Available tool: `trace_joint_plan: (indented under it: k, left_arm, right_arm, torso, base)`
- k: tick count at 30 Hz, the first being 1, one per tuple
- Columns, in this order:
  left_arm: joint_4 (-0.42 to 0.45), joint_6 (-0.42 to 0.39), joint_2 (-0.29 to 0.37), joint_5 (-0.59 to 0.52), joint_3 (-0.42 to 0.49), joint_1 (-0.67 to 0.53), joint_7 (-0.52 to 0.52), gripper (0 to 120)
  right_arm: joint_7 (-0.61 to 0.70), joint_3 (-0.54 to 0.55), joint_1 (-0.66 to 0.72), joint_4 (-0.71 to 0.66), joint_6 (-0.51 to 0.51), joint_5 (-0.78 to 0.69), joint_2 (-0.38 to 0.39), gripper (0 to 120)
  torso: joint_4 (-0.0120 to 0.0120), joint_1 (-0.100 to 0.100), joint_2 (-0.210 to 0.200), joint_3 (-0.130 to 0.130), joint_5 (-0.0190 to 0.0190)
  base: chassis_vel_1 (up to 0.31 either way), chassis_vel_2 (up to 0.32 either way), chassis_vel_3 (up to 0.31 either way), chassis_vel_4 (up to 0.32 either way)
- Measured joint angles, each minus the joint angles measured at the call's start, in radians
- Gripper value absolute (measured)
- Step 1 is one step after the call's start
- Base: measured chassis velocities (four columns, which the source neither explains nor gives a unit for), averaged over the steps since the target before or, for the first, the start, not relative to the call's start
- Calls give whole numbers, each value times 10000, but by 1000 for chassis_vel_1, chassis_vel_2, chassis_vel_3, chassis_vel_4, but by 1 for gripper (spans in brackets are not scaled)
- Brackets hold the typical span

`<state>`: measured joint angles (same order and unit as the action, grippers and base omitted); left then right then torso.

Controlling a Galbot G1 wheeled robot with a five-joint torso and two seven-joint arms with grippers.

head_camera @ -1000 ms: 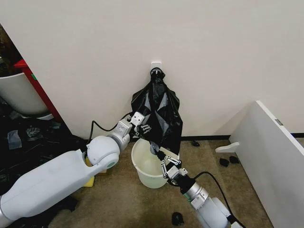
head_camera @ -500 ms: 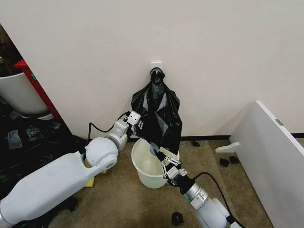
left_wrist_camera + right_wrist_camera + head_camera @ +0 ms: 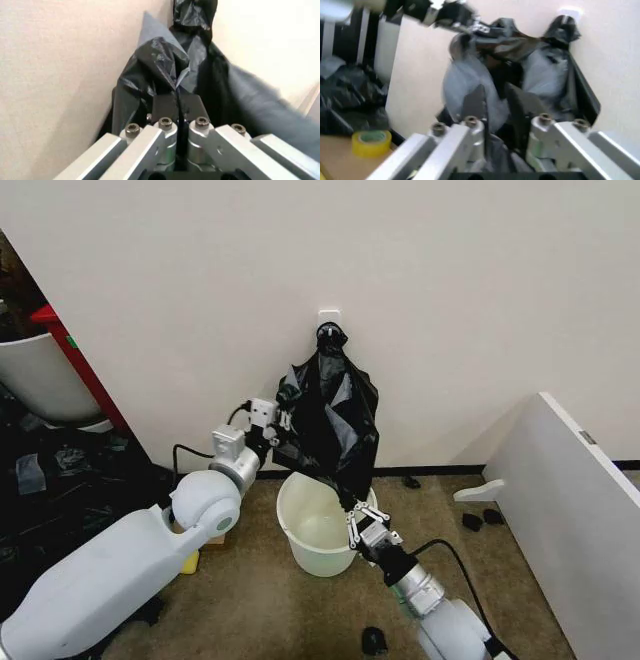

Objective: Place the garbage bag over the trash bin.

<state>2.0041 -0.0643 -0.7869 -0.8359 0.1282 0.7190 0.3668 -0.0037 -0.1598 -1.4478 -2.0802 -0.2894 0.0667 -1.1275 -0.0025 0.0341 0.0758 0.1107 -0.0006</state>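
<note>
The black glossy garbage bag [image 3: 335,425] hangs by its knotted top from a white wall hook [image 3: 330,315], above the round white trash bin [image 3: 312,532] on the floor. My left gripper [image 3: 282,418] is shut on the bag's left edge at mid height and holds it out sideways; in the left wrist view the closed fingers [image 3: 167,107] pinch the wrinkled plastic [image 3: 157,63]. My right gripper [image 3: 357,515] is over the bin's right rim, opening at the bag's lowest corner. In the right wrist view, bag plastic [image 3: 545,75] is bunched between its fingers [image 3: 476,103].
A white panel [image 3: 580,510] stands on the right. Dark plastic clutter [image 3: 60,470] and a large white tub [image 3: 40,375] lie at the left. Small black scraps [image 3: 375,640] dot the carpet. A yellow tape roll [image 3: 370,142] rests on a cardboard box near the wall.
My left gripper has risen and moved left with the bag's edge, spreading the bag wider. The right gripper has shifted slightly right and up with the lower corner.
</note>
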Motion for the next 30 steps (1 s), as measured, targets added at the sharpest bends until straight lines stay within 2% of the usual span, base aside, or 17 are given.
trace_joint_plan:
  k: [3, 4, 6, 8, 9, 12, 14, 17, 18, 20, 24, 26, 27, 30]
  left_arm:
    - [63, 238, 2, 65, -216, 352, -150, 0]
    - [63, 238, 2, 65, -216, 352, -150, 0]
    - [84, 297, -34, 142, -270, 517, -194, 0]
    - [91, 306, -39, 163, -275, 542, -206, 0]
    - [115, 331, -57, 213, -279, 599, -242, 0]
    - [118, 345, -104, 248, -267, 614, -267, 0]
    - [117, 345, -113, 271, -267, 641, -268, 0]
    - [65, 344, -180, 390, -264, 749, -273, 0]
    - [65, 344, -180, 390, -264, 749, -273, 0]
    - [53, 338, -213, 422, -259, 777, -278, 0]
    - [59, 304, -211, 441, -260, 778, -285, 0]
    - [126, 247, -183, 435, -285, 815, -272, 0]
    - [126, 247, -183, 435, -285, 815, -272, 0]
    - [188, 218, -158, 410, -331, 894, -268, 0]
  right_arm:
    - [138, -230, -317, -765, 647, -1106, 284, 33]
    - [138, -230, -317, -765, 647, -1106, 284, 33]
    - [340, -338, -329, -1355, 1289, -2193, 533, 43]
    - [398, -351, -272, -1464, 1460, -2432, 601, 45]
    - [566, -389, 123, -1629, 2075, -3252, 897, 54]
    - [745, -210, 1043, -1226, 2852, -4295, 1336, 66]
    - [786, -50, 1395, -991, 2973, -4467, 1419, 69]
    - [931, 830, 2910, -177, 3276, -4779, 1469, 84]
    - [931, 830, 2910, -177, 3276, -4779, 1469, 84]
    - [1029, 1365, 3712, 110, 3535, -4881, 1350, 94]
    - [1207, 1907, 4415, 422, 3781, -5013, 1226, 98]
    - [1419, 2382, 4840, 697, 3990, -5172, 1102, 90]
    - [1419, 2382, 4840, 697, 3990, -5172, 1102, 90]
    - [1535, 2623, 5096, 881, 4019, -5107, 921, 79]
  torso:
    - [-2, -1, 0, 0, 0]
    - [-2, -1, 0, 0, 0]
    - [-2, -1, 0, 0, -3]
    - [-3, -1, 0, 0, -3]
    - [1, -1, 0, 0, 0]
    - [-3, -1, 0, 0, -1]
    - [-4, -1, 0, 1, 2]
    - [3, 0, 0, 2, 2]
    - [3, 0, 0, 2, 2]
    - [1, 1, 0, 3, -2]
    - [1, 1, 0, 2, -1]
    - [1, 1, 0, 2, 0]
    - [1, 1, 0, 2, 0]
    - [-3, 1, 0, 1, -2]
  base:
    - [0, 0, 0, 0]
    - [0, 0, 0, 0]
    - [0, 0, 0, 0]
    - [0, 0, 0, 0]
    - [0, 0, 0, 0]
    - [0, 0, 0, 0]
    - [0, 0, 0, 0]
    - [0, 0, 0, 0]
    - [0, 0, 0, 0]
    - [0, 0, 0, 0]
    - [0, 0, 0, 0]
    - [0, 0, 0, 0]
    - [0, 0, 0, 0]
    - [0, 0, 0, 0]
